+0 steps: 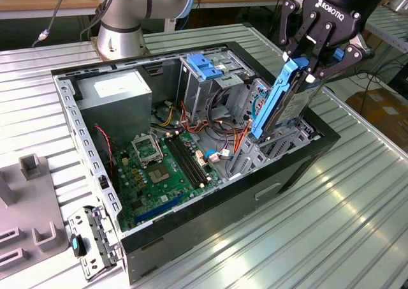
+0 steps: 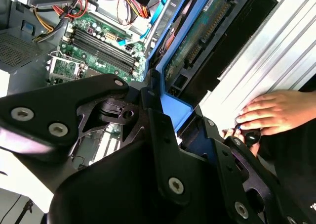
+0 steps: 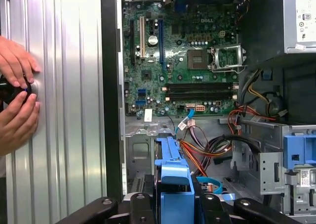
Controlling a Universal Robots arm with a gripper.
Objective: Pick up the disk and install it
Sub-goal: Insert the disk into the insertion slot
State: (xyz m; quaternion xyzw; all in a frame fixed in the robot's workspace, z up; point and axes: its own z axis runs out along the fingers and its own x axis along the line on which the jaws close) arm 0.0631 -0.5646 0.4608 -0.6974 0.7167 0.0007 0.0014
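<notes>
Now | disk (image 1: pixel 290 104) is gripped by end effector (image 1: pixel 319 64) | long axis steep, lower end held over bay (image 1: pixel 275 150)

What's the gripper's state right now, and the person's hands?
Gripper: shut on the disk, held on edge over the open computer case.
Person's hands: on the table, around a small dark object.
</notes>
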